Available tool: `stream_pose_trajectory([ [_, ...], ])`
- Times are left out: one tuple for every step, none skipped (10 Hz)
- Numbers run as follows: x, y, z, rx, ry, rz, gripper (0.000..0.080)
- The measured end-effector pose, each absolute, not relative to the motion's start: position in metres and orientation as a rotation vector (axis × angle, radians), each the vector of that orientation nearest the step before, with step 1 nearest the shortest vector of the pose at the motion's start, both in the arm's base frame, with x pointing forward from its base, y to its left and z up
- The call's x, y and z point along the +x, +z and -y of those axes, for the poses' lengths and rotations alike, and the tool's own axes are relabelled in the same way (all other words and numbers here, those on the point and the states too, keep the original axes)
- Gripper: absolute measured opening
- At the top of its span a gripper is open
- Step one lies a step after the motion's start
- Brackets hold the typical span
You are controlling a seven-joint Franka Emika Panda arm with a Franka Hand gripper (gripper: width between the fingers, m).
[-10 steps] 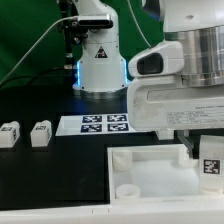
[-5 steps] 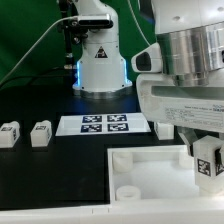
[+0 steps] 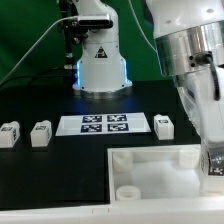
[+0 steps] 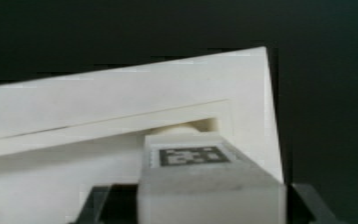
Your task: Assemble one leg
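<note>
Grips the leg between the jaws, clenched on its two flanks and parted only as wide as the block itself. In the wrist view, dark fingers pressed against either side, tag face turned toward the camera. Holds the leg upright at the exterior view's right edge, over the right-hand side of the large white square piece. Cannot tell whether leg and piece touch. In the wrist view, sits close to one round corner socket of that piece. On the black surface: first spare leg and second spare leg side by side at the exterior view's left, third spare leg just beside the marker board, not touching.
</note>
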State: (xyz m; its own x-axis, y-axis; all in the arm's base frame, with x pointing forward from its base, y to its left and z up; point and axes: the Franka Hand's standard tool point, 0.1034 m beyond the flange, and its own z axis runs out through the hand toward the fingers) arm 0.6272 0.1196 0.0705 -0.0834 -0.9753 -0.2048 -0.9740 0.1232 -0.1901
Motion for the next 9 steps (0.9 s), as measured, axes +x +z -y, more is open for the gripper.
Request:
stream_pose_trajectory([
  [0.627, 0.070, -0.120, -1.949, -0.012, -2.092, 0.0295],
  [0.627, 0.069, -0.120, -2.003, -0.023, -2.043, 0.0454],
  [0.626, 0.069, -0.120, -2.115, -0.041, -1.933, 0.0577],
  [0.624, 0.069, -0.123, -2.305, -0.033, -1.756, 0.0577],
  [0.621, 0.070, -0.128, -2.482, -0.006, -1.592, 0.0634],
  [0.621, 0.073, -0.134, -2.626, 0.008, -1.437, 0.0645],
  [0.624, 0.073, -0.132, -2.704, -0.027, -1.269, 0.0645],
  [0.624, 0.073, -0.131, -2.755, -0.035, -1.156, 0.0649],
  [0.624, 0.073, -0.131, -2.790, -0.042, -1.073, 0.0649],
])
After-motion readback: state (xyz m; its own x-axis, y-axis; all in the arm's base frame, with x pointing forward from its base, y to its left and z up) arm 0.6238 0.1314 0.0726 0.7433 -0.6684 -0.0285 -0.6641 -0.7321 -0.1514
